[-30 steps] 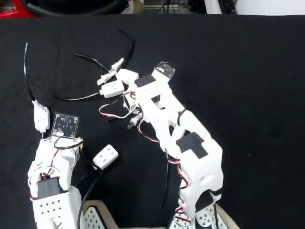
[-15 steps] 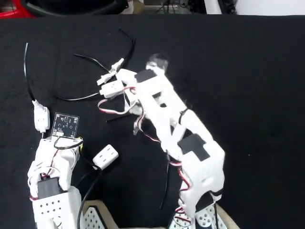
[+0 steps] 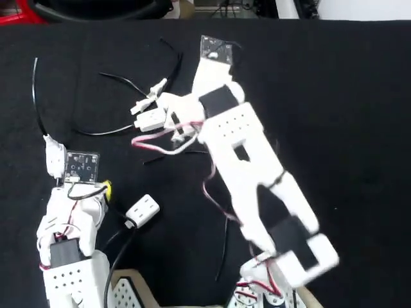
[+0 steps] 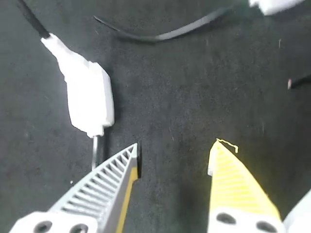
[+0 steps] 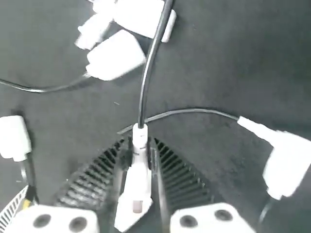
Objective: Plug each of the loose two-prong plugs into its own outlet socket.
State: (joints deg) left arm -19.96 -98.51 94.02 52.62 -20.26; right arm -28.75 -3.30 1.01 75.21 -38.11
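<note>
It looked like a robotics lab or workshop. A counter (image 3: 359,96) draped in black cloth carried a left arm (image 3: 67,237) and a right arm (image 3: 257,173) of white printed plastic with bare servo wires (image 3: 160,144). Dark cables (image 3: 225,8) lay past its far edge.

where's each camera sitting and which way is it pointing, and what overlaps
High view: fixed above the table, looking down; the left arm and right arm both show.
Left wrist view: on the left arm's wrist, facing down past the open left gripper at a plug seated in a socket.
Right wrist view: on the right arm's wrist, looking past the right gripper, shut on a held plug, toward a socket.
Shared: the seated plug shows in the high and left wrist views.
</note>
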